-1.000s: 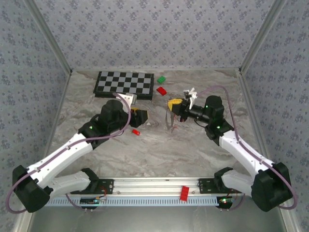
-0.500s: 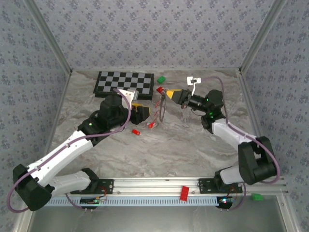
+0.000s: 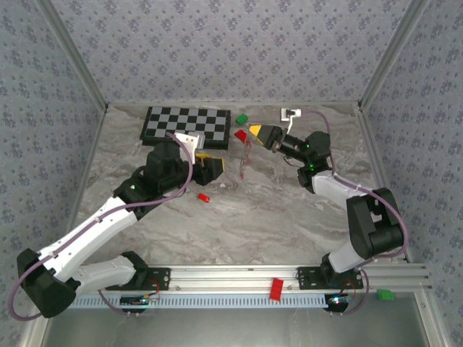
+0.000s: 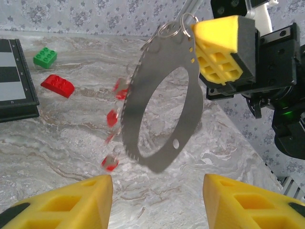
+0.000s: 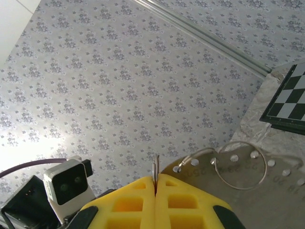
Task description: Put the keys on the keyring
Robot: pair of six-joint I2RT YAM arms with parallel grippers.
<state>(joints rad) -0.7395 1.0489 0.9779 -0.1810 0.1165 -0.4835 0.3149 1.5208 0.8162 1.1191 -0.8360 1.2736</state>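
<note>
The keyring (image 3: pixel 242 163) first, from the top camera. It's hanging off the right gripper (image 3: pixel 257 131) over the far half of the bench (image 3: pixel 289 217), a bit in from the far edge and roughly midway between the side edges. It's edge-on to us, so it's reading as a thin grey sliver. The left gripper (image 3: pixel 211 165) is sitting just to its left, jaws parted, carrying nothing. One red key (image 3: pixel 203 196) is lying loose on the bench, left of the middle and well in from every edge, so we're judging the job isn't finished.

Left wrist camera: we're looking out between the left gripper's (image 4: pixel 157 205) own yellow fingers (image 4: pixel 95 191), which are standing apart with nothing in the gap. The keyring (image 4: pixel 167 52) is dangling right ahead, clear of the bench, pinched at its top by the right gripper (image 4: pixel 209 47). Three or four red keys (image 4: pixel 112 117) are showing as smears along its left edge while the marble behind is looking sharp. We're guessing they're already threaded on and swinging, but it's too blurry to swear to. A red block (image 4: pixel 57 85) and a green block (image 4: pixel 45 57) are sitting toward the far edge, beside the checkerboard (image 4: pixel 14 76).

Right wrist camera: the right gripper (image 5: pixel 156 183) is clamped tight, pads meeting on a thin bit of metal, and the keyring (image 5: pixel 200 171) is sticking out past them.
</note>
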